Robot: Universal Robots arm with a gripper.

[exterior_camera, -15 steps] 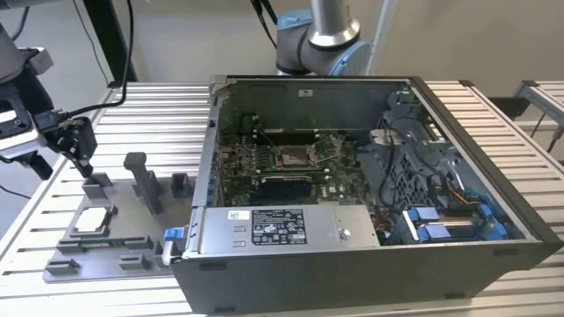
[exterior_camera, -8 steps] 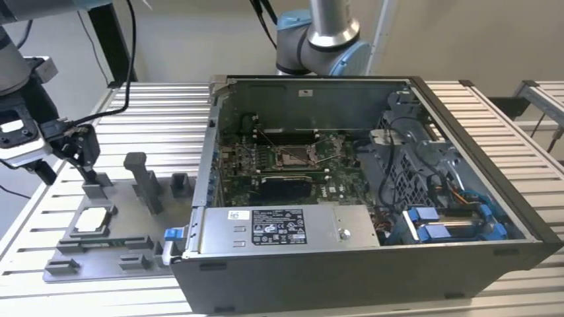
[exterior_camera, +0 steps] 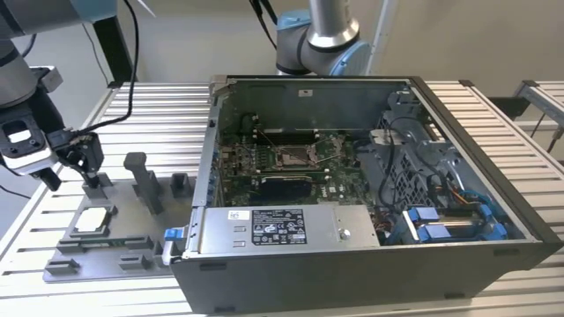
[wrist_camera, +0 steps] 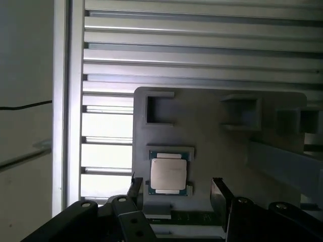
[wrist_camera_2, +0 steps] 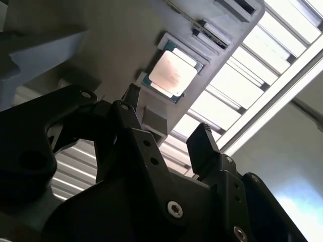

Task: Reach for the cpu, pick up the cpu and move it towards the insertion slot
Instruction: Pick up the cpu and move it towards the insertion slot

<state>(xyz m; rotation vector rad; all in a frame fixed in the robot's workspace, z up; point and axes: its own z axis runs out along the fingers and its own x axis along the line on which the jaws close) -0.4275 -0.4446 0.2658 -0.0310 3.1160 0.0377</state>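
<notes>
The step in hand is the reach for the cpu [exterior_camera: 92, 220]. The claw [exterior_camera: 75, 173] hangs above the far end of the grey fixture plate [exterior_camera: 132, 247], at the exterior view's left on the slatted bench [exterior_camera: 150, 112]. Its fingers are spread and hold nothing. In both wrist views the cpu [wrist_camera: 168, 174] lies flat in its recess on the plate, apart from the claw [wrist_camera: 175, 187] and ahead of the open fingertips [wrist_camera_2: 202, 133]. The insertion slot [exterior_camera: 295, 155] sits on the board inside the open computer case [exterior_camera: 352, 264], well apart from the cpu toward the exterior view's right. By judgement, the reach is not complete. A grasp calls for the claw to be centred over the chip and lowered until the fingers straddle two opposite edges. The raised recess walls leave little clearance.
</notes>
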